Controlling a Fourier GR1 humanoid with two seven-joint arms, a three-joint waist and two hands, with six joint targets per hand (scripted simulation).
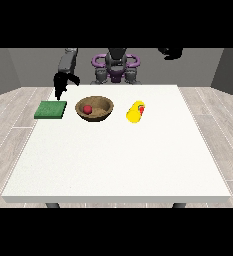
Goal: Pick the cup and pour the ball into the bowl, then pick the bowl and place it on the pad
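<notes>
A brown wooden bowl (94, 108) stands upright on the white table (118, 160), and a red ball (87, 109) lies inside it. To its right a yellow cup (134, 113) lies on its side, with a small red spot at its upper right end. Left of the bowl lies a flat green pad (50, 109). The hand at the view's left (62, 83) hangs above the pad's far edge, fingers pointing down, open and holding nothing. The hand at the view's right (170, 53) is raised high, far above and behind the cup, touching nothing.
The robot's torso (116, 67) stands behind the table's far edge. The table's wide front half stretches bare towards the camera. Grey floorboards surround the table on both sides.
</notes>
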